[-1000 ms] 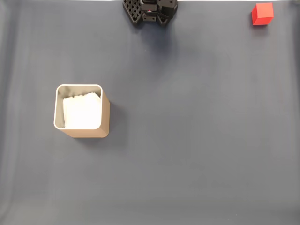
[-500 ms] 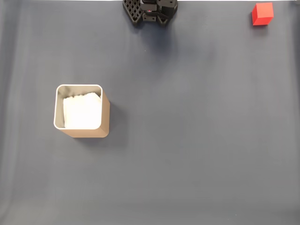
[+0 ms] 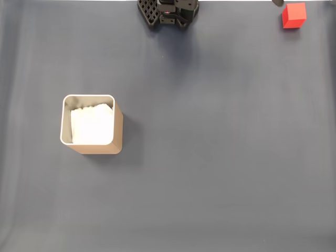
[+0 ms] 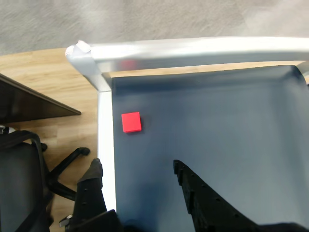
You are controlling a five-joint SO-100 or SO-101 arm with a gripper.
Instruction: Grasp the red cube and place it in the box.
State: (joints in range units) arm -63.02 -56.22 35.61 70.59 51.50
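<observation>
The red cube [image 3: 293, 14] sits on the dark mat near its far right corner in the fixed view. In the wrist view the red cube [image 4: 131, 122] lies close to the mat's left edge, a short way ahead of my gripper [image 4: 137, 164]. The gripper is open and holds nothing, with one finger [image 4: 94, 181] over the table's edge and the other finger [image 4: 193, 186] over the mat. A dark fingertip [image 3: 277, 2] shows at the top edge, just left of the cube. The box [image 3: 118, 128], tan with a white lining, stands upright at the left of the mat.
The arm's black base [image 3: 168, 11] is at the top middle of the fixed view. In the wrist view the white table edge [image 4: 105, 125] and a silver rail [image 4: 193, 48] border the mat. An office chair [image 4: 29, 169] and wooden floor lie beyond.
A dark fingertip has come into the top edge of the fixed view just left of the cube. Cube and box have not moved.
</observation>
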